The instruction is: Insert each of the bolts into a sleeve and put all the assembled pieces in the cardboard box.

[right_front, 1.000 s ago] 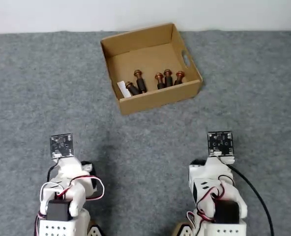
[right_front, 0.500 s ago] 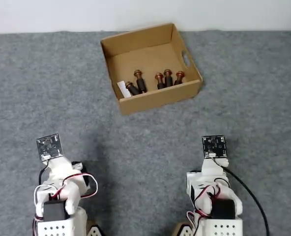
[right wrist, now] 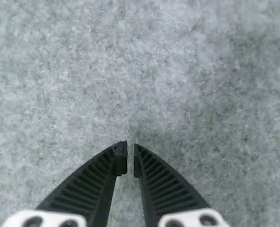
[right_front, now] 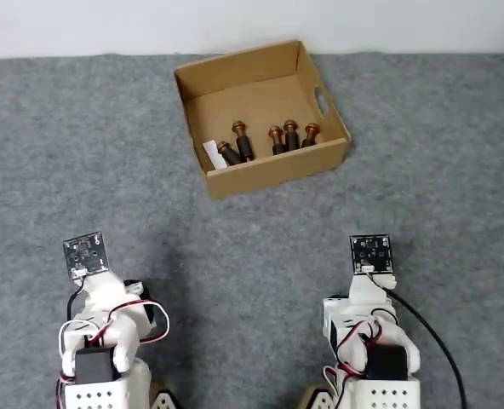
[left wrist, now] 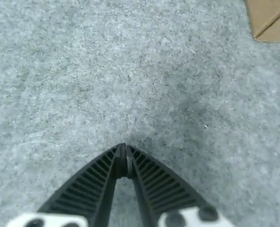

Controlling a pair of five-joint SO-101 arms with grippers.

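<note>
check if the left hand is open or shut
Shut. The left hand has both tips touching in its wrist view, nothing between them.

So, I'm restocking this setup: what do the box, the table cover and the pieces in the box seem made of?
Cardboard box: plain brown cardboard, matte. Table cover: grey felt or short carpet, by its fuzzy speckle. Bolts: likely metal, coppery heads. Sleeves: dark, matte, perhaps plastic or rubber.
</note>
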